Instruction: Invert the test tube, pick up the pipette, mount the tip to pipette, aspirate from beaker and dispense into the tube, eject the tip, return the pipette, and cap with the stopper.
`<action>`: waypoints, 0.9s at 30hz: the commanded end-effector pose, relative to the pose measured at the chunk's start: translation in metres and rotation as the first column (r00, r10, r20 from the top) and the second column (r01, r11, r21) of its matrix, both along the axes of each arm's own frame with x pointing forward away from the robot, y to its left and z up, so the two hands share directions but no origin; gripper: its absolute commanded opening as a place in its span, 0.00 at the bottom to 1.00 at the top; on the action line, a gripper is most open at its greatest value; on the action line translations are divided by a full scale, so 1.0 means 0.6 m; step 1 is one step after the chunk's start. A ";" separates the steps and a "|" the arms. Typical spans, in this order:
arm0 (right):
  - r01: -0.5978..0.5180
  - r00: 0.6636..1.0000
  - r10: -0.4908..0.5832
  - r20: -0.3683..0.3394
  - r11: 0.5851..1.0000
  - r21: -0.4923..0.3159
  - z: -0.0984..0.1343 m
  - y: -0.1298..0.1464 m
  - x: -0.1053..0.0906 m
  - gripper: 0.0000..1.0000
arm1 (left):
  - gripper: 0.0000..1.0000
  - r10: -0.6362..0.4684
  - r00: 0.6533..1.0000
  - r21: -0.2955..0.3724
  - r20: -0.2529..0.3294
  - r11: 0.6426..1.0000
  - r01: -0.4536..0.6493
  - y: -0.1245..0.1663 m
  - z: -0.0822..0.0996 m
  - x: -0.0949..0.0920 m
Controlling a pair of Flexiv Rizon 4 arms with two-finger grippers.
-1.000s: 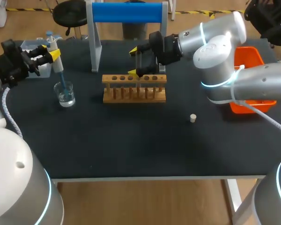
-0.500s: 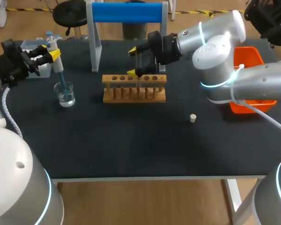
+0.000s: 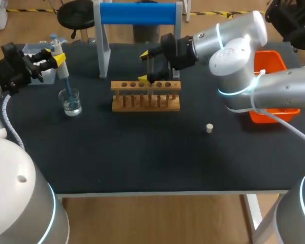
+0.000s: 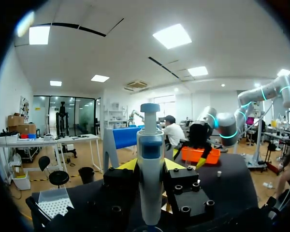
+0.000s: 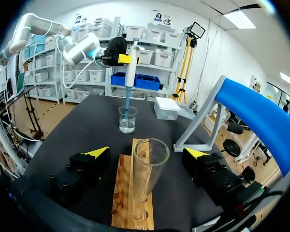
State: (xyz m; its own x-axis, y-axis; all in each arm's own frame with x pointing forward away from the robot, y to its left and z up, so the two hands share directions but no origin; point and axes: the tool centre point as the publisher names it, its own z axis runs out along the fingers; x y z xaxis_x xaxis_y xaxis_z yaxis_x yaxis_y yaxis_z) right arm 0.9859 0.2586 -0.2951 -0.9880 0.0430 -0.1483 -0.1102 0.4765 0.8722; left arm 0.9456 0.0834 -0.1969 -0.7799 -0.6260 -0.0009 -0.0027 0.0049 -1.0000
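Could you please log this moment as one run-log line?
left gripper: shut on pipette, tip in beaker | right gripper: open around tube in rack | stopper: on table

The bench (image 3: 142, 157) is black, the tube rack (image 3: 142, 107) light brown wood. The pipette (image 4: 150, 183) is white with blue bands; the bin (image 3: 272, 61) orange, the stopper (image 3: 209, 128) cream.
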 end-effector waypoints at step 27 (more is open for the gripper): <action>0.001 1.000 -0.001 0.001 1.000 -0.001 0.001 -0.001 -0.002 1.00 | 0.00 0.005 0.999 0.041 0.046 0.999 -0.007 -0.006 0.055 -0.014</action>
State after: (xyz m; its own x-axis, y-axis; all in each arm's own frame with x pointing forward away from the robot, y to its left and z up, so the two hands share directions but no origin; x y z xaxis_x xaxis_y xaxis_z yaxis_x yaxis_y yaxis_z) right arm 0.9857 0.2585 -0.2950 -0.9880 0.0433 -0.1484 -0.1101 0.4766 0.8722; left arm 0.9442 0.0799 -0.1737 -0.7817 -0.6205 -0.0621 0.0525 0.0337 -0.9981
